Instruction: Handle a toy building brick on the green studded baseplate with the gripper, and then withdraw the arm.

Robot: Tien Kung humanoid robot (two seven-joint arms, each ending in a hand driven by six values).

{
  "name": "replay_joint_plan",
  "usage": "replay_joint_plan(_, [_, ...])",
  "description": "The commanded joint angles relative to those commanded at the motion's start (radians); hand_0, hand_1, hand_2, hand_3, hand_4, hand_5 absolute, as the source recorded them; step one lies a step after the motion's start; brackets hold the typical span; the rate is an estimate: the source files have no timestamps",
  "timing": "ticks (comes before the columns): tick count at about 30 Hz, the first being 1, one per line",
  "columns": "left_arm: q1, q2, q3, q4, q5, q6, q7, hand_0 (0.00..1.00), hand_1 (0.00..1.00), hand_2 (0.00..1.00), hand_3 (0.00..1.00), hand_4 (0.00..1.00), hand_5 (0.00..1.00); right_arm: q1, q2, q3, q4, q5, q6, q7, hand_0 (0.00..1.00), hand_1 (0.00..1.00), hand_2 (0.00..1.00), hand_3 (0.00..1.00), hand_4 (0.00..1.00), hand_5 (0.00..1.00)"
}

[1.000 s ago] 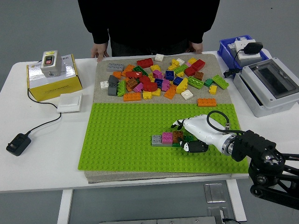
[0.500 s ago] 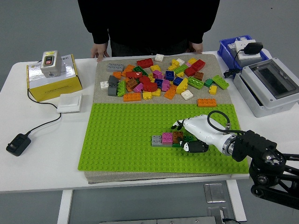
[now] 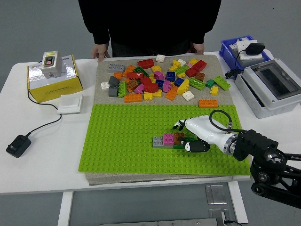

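1. One robot hand, the right hand (image 3: 190,136), reaches in from about 4 o'clock over the green baseplate (image 3: 122,141), fingers apart around a small brown brick (image 3: 190,139).
2. That brick sits on a green brick at the right end of a short row, beside a pink brick (image 3: 168,139) and a grey brick (image 3: 158,141).
3. Loose bricks (image 3: 160,80) are heaped toward 12 o'clock, where a person's hands (image 3: 100,50) rest on the table edge.

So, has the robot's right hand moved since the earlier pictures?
Barely: the right hand stays at the brick row on the green baseplate; only the forearm shifted slightly.
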Motion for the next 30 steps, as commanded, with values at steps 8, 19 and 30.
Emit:
replay_joint_plan(8, [-0.001,0.000,-0.002,0.000,0.003,0.000,0.000,0.637,0.599,0.554,0.599,0.159,0.585,-0.007,-0.007,0.001,0.009,0.007,-0.006,0.006,0.131,0.173,0.709,0.777,0.391,0.338])
replay_joint_plan(19, [-0.001,0.002,-0.005,0.000,0.006,0.001,0.000,0.637,0.599,0.554,0.599,0.157,0.586,-0.021,-0.020,0.009,0.029,0.015,-0.018,0.017,0.126,0.173,0.703,0.767,0.382,0.350])
replay_joint_plan(30, [-0.002,0.002,-0.005,0.000,0.010,0.003,-0.001,0.637,0.599,0.554,0.600,0.157,0.586,-0.021,-0.020,0.009,0.027,0.029,-0.018,0.024,0.124,0.173,0.701,0.765,0.380,0.353])
